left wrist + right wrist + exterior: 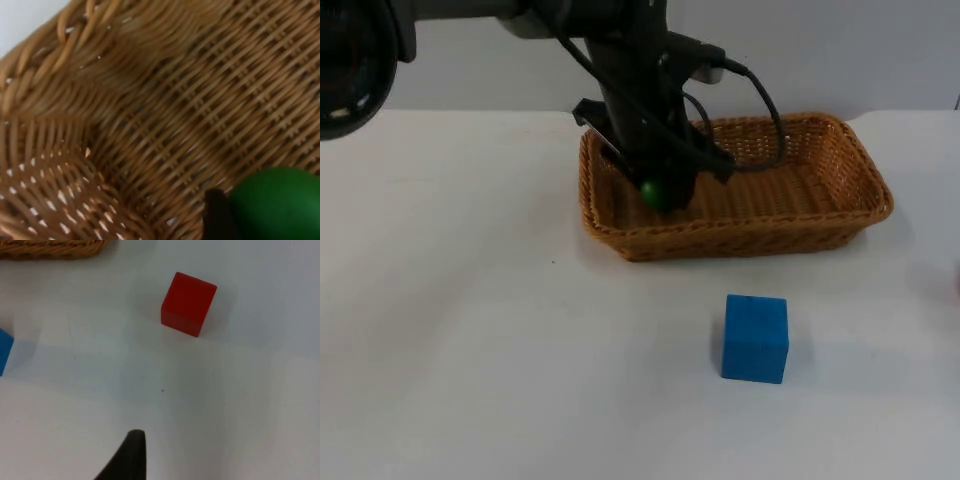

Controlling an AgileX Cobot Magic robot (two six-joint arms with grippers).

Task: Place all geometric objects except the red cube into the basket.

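Left gripper (pixel 660 190) reaches steeply down from the black left arm into the left end of the wicker basket (pixel 840 215), its fingers clamped on a smooth green ball (pixel 656 194) that sits between them just above the woven floor. From the left wrist, the ball (pixel 277 202) bulges beside one black fingertip (pixel 216 215) over tight tan weave and the braided rim. Near the table's far edge stands the oblong basket; the matte blue cube (pixel 755 338) rests on the white table (pixel 470 330) in front of it, well apart. Right gripper (pixel 131 455) waits above bare table near the red cube (pixel 188 303); whether its fingers are parted cannot be told.
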